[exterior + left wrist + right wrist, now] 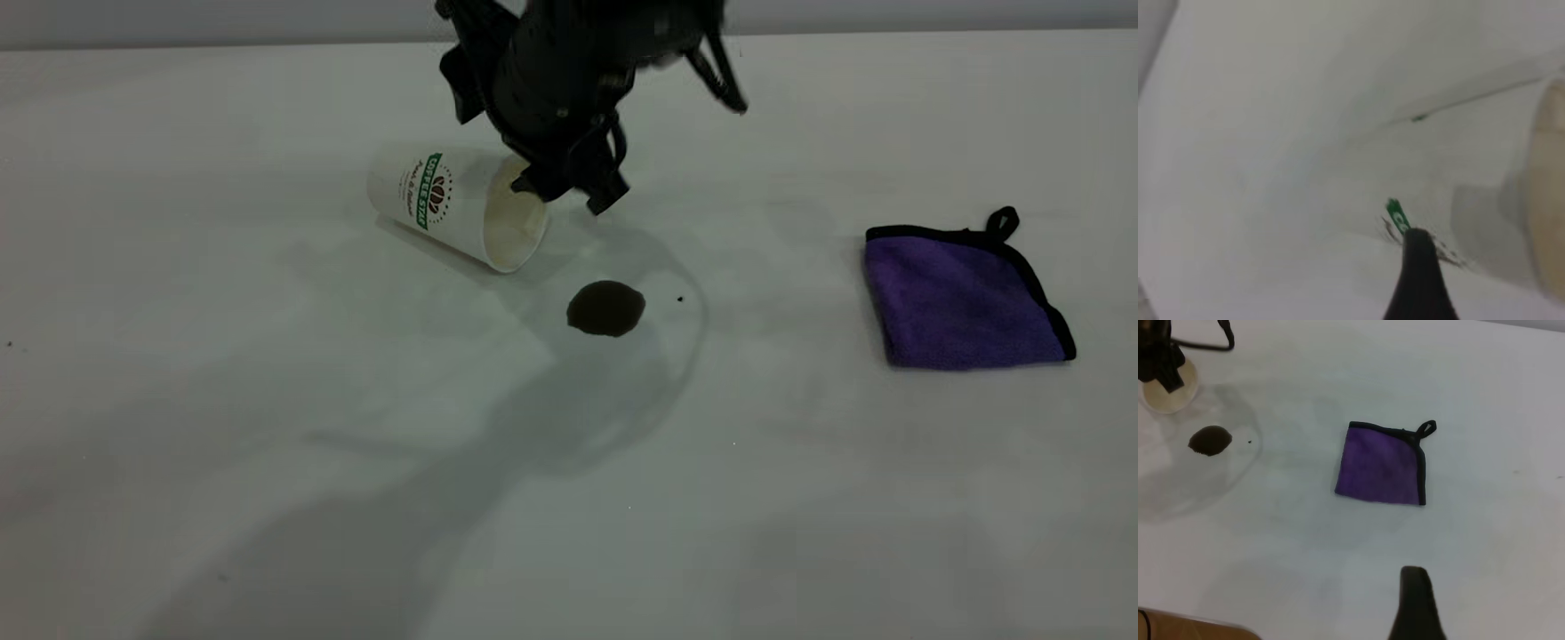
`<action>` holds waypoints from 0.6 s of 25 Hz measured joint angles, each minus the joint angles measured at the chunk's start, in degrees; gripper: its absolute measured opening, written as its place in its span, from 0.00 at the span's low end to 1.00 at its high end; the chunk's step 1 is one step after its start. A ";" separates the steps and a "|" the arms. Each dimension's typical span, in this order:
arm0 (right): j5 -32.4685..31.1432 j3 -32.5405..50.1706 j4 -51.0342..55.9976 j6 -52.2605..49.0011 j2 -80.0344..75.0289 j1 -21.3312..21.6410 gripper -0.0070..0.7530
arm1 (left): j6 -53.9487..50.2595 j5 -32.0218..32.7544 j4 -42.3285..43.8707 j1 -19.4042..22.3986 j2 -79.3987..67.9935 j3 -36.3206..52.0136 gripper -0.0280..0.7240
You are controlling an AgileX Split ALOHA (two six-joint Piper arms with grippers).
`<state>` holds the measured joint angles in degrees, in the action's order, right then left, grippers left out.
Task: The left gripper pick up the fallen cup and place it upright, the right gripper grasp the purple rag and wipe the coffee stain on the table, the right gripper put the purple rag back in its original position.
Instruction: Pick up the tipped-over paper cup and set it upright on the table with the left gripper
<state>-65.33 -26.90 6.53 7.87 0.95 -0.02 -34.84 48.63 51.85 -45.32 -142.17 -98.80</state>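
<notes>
On the table (222, 427), far of centre, your cup (444, 206) lies on its side, long axis running left-right, cream mouth facing right and near, nothing visible inside. Your left gripper (569, 191) hovers above the rim, fingers spread.

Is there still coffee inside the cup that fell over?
The cup lies on its side; the part of its cream inside that shows looks empty. The left gripper above its rim covers some of the mouth, so that part stays unseen.
</notes>
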 joint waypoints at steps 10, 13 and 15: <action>0.00 0.00 0.00 0.00 0.00 0.00 0.78 | -4.46 -1.33 6.83 1.30 -4.66 -0.12 0.82; 0.00 0.00 0.00 0.00 0.00 0.00 0.78 | -3.06 -1.15 7.96 3.01 -5.16 -0.19 0.75; 0.00 0.00 0.02 0.00 0.00 0.00 0.78 | -1.78 -0.68 9.33 4.12 -5.17 -0.19 0.61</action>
<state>-65.33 -26.90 6.55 7.87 0.95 -0.02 -36.62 47.95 61.18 -41.20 -147.34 -98.99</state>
